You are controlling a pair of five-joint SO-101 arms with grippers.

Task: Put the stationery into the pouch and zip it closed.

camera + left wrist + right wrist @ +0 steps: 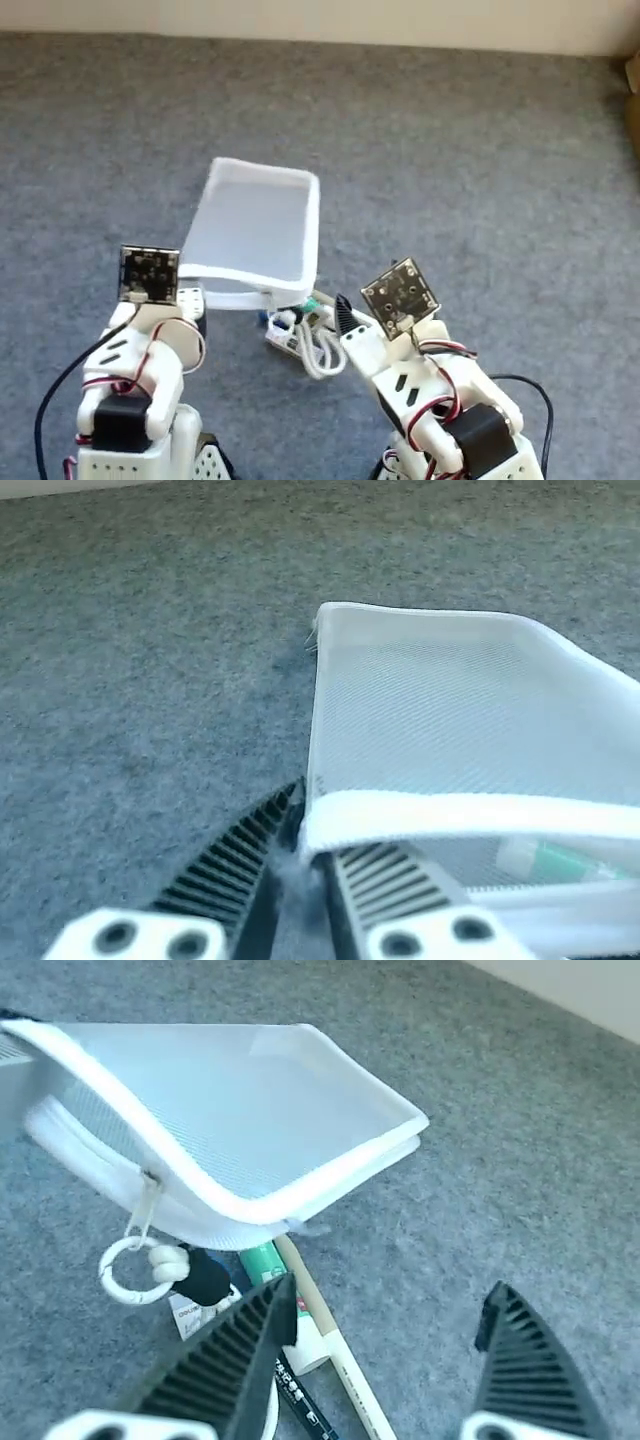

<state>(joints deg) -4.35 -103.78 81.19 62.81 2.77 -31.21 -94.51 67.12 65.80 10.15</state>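
Note:
The white mesh pouch [255, 235] lies on the grey carpet with its open mouth toward the arms and the upper rim lifted. My left gripper [308, 832] is shut on the pouch's rim [450, 815] at its near left corner [200, 290]. A green and white tube [545, 858] shows through the mesh there. Stationery [300, 330] lies bunched at the pouch's mouth: a green and white tube [268, 1260], a beige pencil [335, 1345], a dark pen [300, 1395]. A white ring [125, 1270] hangs from the zip pull. My right gripper [390, 1295] hovers open above the stationery [340, 315].
Grey carpet [480, 170] spreads all round, with free room beyond and to both sides of the pouch. A pale wall base [400, 20] runs along the far edge. A white cord loop [325, 358] lies beside the stationery near the right arm.

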